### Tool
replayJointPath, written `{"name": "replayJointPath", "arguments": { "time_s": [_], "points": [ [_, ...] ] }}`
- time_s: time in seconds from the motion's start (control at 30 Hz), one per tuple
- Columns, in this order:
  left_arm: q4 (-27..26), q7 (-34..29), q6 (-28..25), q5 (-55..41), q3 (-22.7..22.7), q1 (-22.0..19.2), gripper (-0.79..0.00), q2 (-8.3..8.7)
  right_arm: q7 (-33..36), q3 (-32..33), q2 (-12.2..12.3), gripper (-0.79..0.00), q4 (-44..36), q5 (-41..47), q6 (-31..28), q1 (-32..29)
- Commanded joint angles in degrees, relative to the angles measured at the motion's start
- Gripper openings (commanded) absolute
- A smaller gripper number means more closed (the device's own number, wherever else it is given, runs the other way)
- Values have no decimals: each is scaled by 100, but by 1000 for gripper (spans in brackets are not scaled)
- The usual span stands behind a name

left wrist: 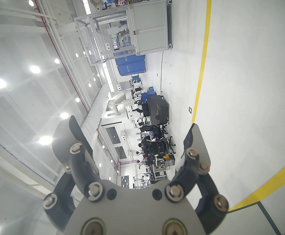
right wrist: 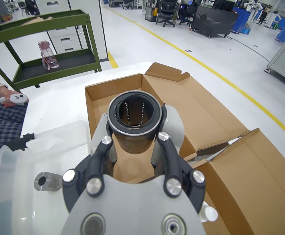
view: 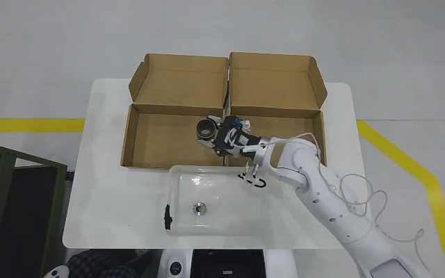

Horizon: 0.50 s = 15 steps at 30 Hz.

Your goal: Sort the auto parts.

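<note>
Top view, two boxes (view: 163,142) (view: 278,125), one tray (view: 229,217), right tool (view: 211,133) clasping one bearing (view: 204,126), left tool (left wrist: 133,124) spread.

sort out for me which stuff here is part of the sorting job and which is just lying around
Job: bearing cylinder, held in the right pincer; cardboard box below it; second cardboard box alongside; clear bin; small metal part inside the bin; black part at the bin's edge.
Lying about: green shelf cart; pink bottle on it; left pincer, open, facing the room.
</note>
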Motion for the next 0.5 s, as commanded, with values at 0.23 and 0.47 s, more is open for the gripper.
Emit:
{"name": "replayJointPath", "arguments": {
  "time_s": [0.23, 0.47],
  "points": [
    [0, 0, 0, 0, 0, 0, 0, 0, 337, -500, -236, -785, 554, -255, 412, 492],
    [0, 0, 0, 0, 0, 0, 0, 0, 638, -786, -426, -785, 1003, -368, 675, 853]
  ]
}}
